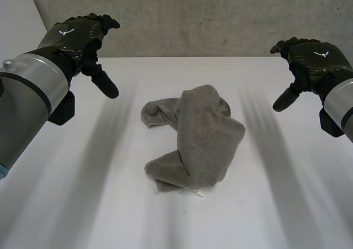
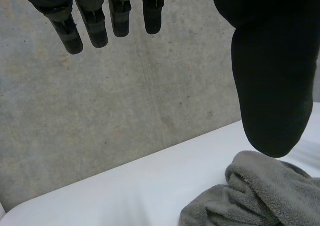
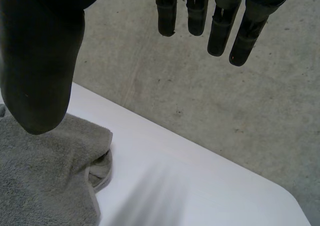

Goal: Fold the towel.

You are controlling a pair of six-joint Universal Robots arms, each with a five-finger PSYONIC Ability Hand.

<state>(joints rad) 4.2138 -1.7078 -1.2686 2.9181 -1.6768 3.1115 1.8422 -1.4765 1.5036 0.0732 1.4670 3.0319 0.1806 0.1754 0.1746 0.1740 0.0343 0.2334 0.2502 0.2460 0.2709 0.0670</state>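
Head view: grey towel (image 1: 193, 138) lies crumpled mid white table (image 1: 83, 194), clear of raised left hand (image 1: 77, 36) and right hand (image 1: 311, 61). Likely risk: gripping a bunched layer, not a corner, would skew the fold. Left wrist view: fingers (image 2: 95, 28) straight, empty. Right wrist view: fingers likewise; concrete wall (image 3: 200, 110) behind.

Bare white table (image 1: 83, 194) all round crumpled towel (image 1: 196, 138), concrete wall (image 1: 220, 17) behind
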